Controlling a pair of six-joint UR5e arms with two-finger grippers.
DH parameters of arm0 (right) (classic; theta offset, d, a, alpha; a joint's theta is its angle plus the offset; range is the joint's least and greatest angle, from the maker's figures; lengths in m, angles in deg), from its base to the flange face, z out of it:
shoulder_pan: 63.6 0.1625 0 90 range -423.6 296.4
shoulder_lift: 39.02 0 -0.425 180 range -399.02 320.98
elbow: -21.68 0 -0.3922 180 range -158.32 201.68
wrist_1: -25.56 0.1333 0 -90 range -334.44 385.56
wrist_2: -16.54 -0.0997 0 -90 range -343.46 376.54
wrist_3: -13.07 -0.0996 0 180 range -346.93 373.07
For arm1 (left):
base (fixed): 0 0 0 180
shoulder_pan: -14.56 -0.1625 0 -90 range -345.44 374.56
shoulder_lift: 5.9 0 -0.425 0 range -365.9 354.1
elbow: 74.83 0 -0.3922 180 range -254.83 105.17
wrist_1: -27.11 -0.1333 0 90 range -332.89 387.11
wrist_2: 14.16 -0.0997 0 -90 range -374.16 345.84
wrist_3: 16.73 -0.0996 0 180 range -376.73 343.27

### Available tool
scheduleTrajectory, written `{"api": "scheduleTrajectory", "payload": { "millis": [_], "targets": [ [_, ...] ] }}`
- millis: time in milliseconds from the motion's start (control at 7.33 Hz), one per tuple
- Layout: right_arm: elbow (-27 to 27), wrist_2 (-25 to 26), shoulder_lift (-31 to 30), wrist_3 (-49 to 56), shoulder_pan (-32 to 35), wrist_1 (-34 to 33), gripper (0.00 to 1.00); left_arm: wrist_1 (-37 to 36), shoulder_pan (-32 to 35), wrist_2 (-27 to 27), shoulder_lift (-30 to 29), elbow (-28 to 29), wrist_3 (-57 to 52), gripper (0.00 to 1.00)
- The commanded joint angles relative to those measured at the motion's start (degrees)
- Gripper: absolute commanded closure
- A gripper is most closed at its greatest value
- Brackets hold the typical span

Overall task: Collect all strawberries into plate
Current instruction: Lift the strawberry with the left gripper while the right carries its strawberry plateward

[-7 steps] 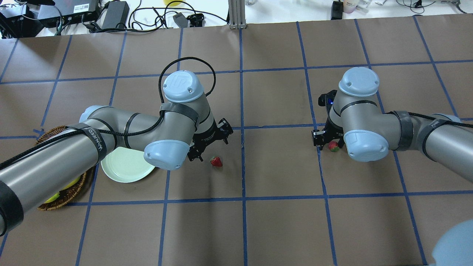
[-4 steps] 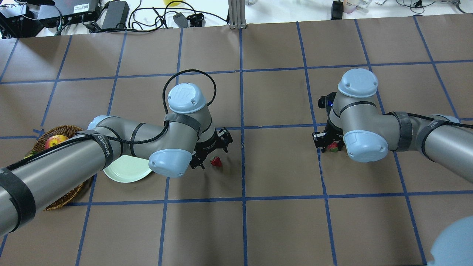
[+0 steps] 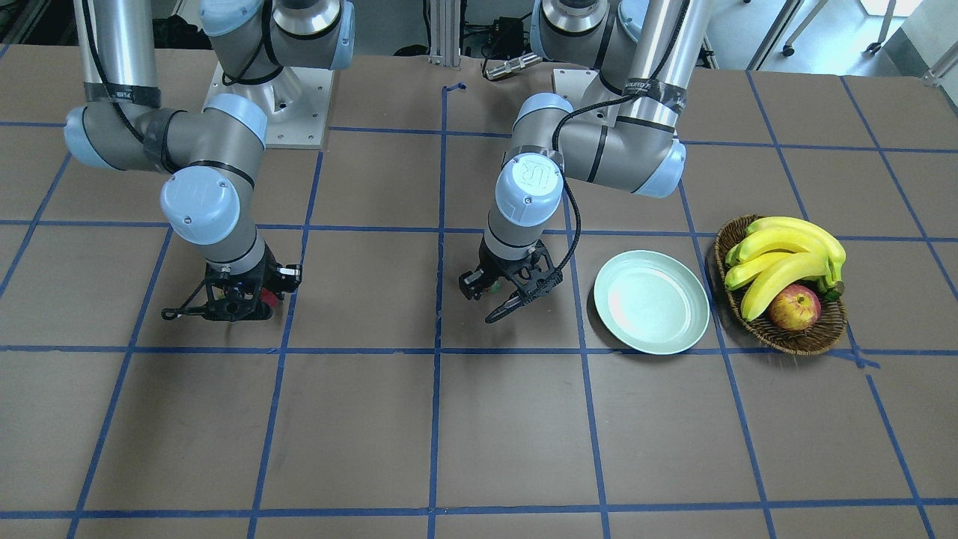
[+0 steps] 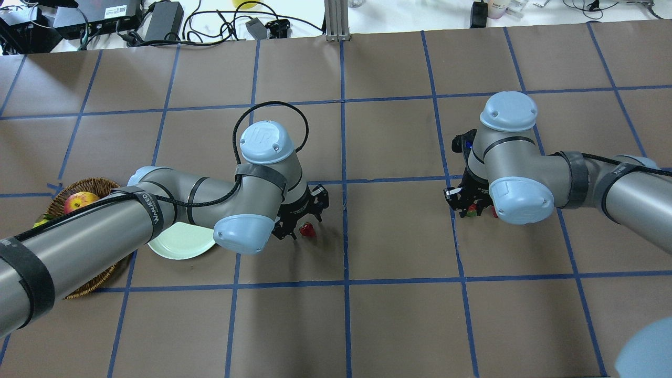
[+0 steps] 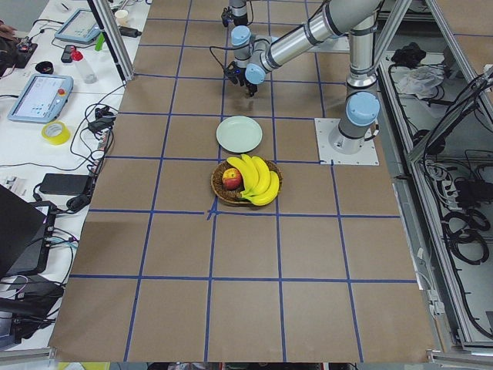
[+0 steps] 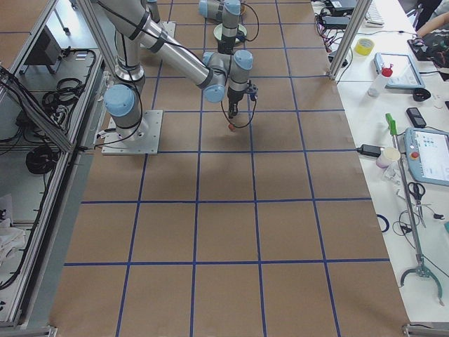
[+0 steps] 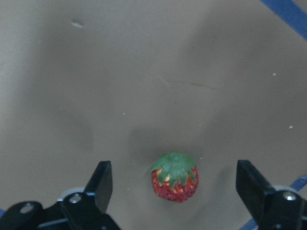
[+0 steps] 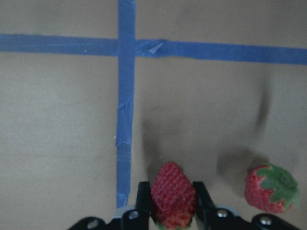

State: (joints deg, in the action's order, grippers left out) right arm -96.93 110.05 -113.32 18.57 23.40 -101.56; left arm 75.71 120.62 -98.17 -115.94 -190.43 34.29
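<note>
**Left hand** (image 7: 175, 172): open, fingers spread wide to either side of item 1, touching nothing.
**Right hand** (image 8: 171, 199): closed on item 2, low over the worktop (image 3: 479, 419).

1. **First strawberry** (image 7: 175, 184): on the worktop between the left fingers, cap up. Risk: it sits about midway between the fingers, but an uneven closing may push or roll it out before both pads meet.
2. **Second strawberry** (image 8: 172, 194): pinched by its sides. Risk: the small, tapered body may squirt out of a narrow grip during the long carry across the worktop.
3. **Third strawberry** (image 8: 271, 188): loose on the worktop just beside the right hand. Risk: a sideways move may knock it away.
4. **Plate** (image 3: 651, 301): empty, between the left hand and the basket (image 3: 782, 337). Risk: a high release onto the shallow, glossy plate may let fruit bounce or roll off the rim.
</note>
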Motion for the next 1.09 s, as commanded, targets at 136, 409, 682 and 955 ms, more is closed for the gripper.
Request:
{"api": "scheduleTrajectory", "payload": {
  "millis": [136, 409, 682, 955],
  "targets": [
    [9.2, -0.7, -0.8, -2.2, 1.7, 12.8, 1.00, 0.0, 1.6, 4.0, 1.1, -0.5, -2.5, 1.00],
    [9.9, -2.8, -0.6, -7.3, 5.7, 12.8, 1.00, 0.4, 0.9, 2.4, 2.2, 1.1, -6.8, 1.00],
    [10.5, -6.6, -0.1, -16.5, 9.9, 12.2, 1.00, 7.7, -6.4, -3.8, 5.8, 5.7, -23.3, 1.00],
    [12.1, -11.2, 2.6, -28.5, 17.2, 6.9, 1.00, 15.2, -17.1, -3.2, 8.0, 9.0, -39.6, 1.00]
  ]
}}
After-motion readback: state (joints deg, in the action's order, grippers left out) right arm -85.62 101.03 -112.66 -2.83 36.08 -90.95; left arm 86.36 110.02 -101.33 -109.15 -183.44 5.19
